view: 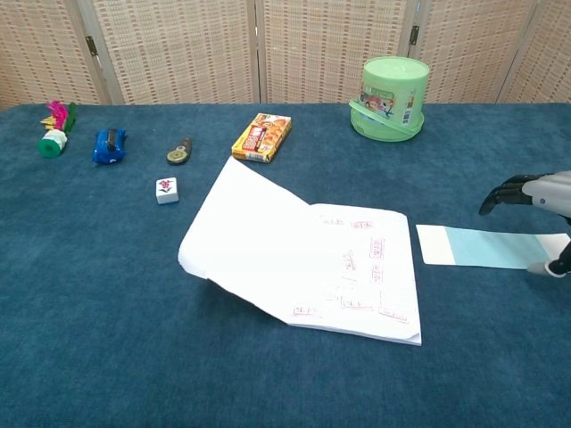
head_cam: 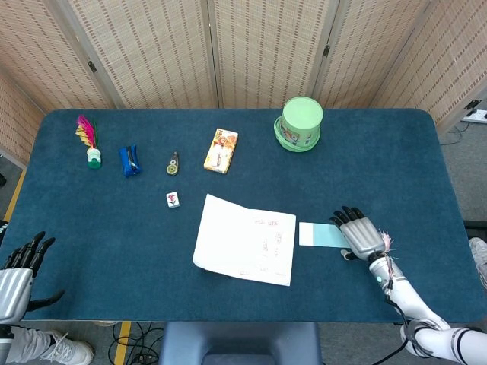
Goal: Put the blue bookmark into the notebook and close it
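Right robot hand (head_cam: 360, 235) fingers spread over pale-blue paper bookmark (head_cam: 322, 235) (thumb tip touching it), white open notebook (head_cam: 245, 240) just beside, left robot hand (head_cam: 19, 266) spread above the blue tabletop (head_cam: 114, 228).

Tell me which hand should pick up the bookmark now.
The right hand: it sits over the blue bookmark's far end, beside the open notebook. The left hand hovers over the table's near left corner.
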